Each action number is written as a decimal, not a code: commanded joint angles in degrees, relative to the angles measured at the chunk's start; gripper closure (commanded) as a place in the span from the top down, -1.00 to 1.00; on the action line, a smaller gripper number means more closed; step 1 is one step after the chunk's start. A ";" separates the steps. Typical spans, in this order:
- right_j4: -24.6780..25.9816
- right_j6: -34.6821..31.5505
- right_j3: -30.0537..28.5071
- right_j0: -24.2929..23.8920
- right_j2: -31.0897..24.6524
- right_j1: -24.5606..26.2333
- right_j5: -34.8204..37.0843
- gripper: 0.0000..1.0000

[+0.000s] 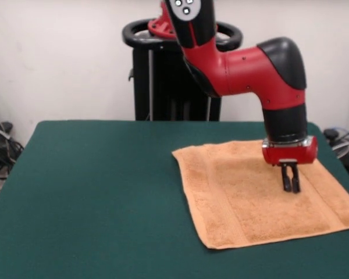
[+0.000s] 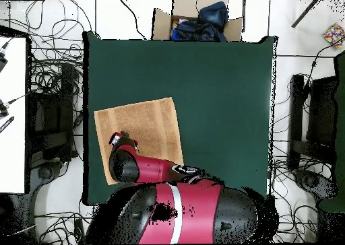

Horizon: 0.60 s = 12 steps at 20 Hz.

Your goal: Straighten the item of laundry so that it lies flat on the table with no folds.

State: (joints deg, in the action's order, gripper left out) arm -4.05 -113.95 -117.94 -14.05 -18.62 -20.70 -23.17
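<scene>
The orange-tan towel (image 1: 238, 197) lies spread out on the right part of the dark green table (image 1: 104, 192), with its border bands showing along its edges and no fold that I can see. My gripper (image 1: 290, 187) points down at a slant over the towel's far right part. Its black fingers are close together and their tips are at or just above the cloth, holding nothing. In the overhead view the towel (image 2: 145, 124) sits by the table's (image 2: 222, 101) left edge, and the arm's wrist covers its near corner and hides the gripper.
The black pedestal (image 1: 174, 87) stands behind the table's far edge. A cardboard box with dark cloth in it (image 2: 199, 23) sits beyond the table's opposite end. Cables lie on the floor around the table (image 2: 54, 87). The towel's right corner is near the table edge.
</scene>
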 commanded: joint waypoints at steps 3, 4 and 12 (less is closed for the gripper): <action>-5.89 -17.15 2.70 2.42 -6.09 5.21 0.53 -1.00; -7.73 -15.85 2.04 3.49 -4.33 3.36 3.33 -1.00; -4.96 -8.65 1.18 2.68 2.02 2.35 7.55 -1.00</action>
State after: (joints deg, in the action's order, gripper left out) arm -6.16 -113.95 -118.08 -13.00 -18.39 -21.18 -22.71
